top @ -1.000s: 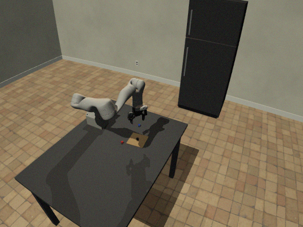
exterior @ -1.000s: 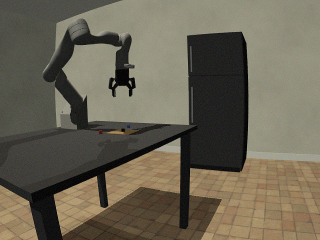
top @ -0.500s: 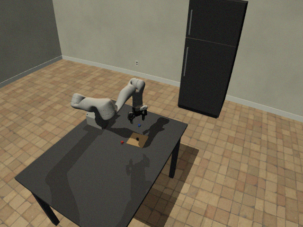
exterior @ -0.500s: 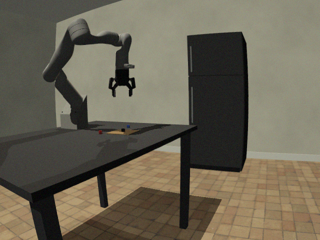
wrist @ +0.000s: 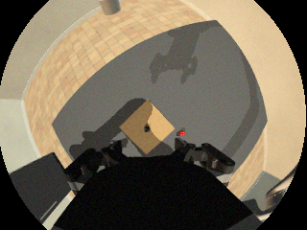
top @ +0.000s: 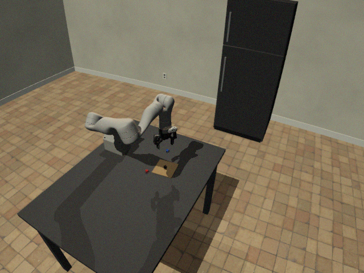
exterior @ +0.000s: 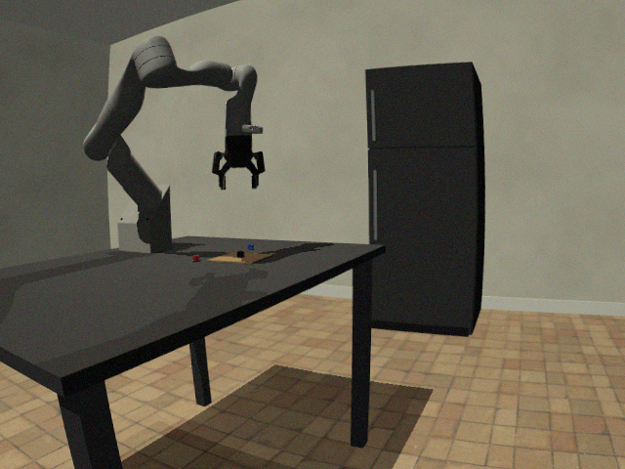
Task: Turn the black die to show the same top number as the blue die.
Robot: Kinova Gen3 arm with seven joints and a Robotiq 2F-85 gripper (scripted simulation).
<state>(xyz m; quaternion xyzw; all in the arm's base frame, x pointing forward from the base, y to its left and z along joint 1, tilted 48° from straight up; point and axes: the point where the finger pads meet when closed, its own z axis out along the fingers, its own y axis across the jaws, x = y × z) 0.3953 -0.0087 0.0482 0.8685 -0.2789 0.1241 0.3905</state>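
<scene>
Exterior view: I hold the gripper (exterior: 237, 177) high above the table (exterior: 151, 292), fingers spread wide and grasping nothing, so I judge the turn not yet begun. The black die (top: 165, 166), a small matte cube, sits on the flat tan square mat (top: 169, 172); the blue die (top: 167, 150) lies off it at 12 o'clock, the red die (top: 145, 170) at 9 o'clock, pips too small to read.

1. Walls (top: 141, 32): plain, pale grey-green, with a white baseboard (top: 182, 94); the left wall is darker.
2. One electrical outlet (top: 164, 75) low on the back wall.
3. Floor (top: 293, 190): tan and brown square tiles.
4. Black two-door refrigerator (top: 249, 73) against the back wall, beyond the table's far right corner.
5. Dark table (top: 102, 205) on black legs, casting a shadow on the tiles.
</scene>
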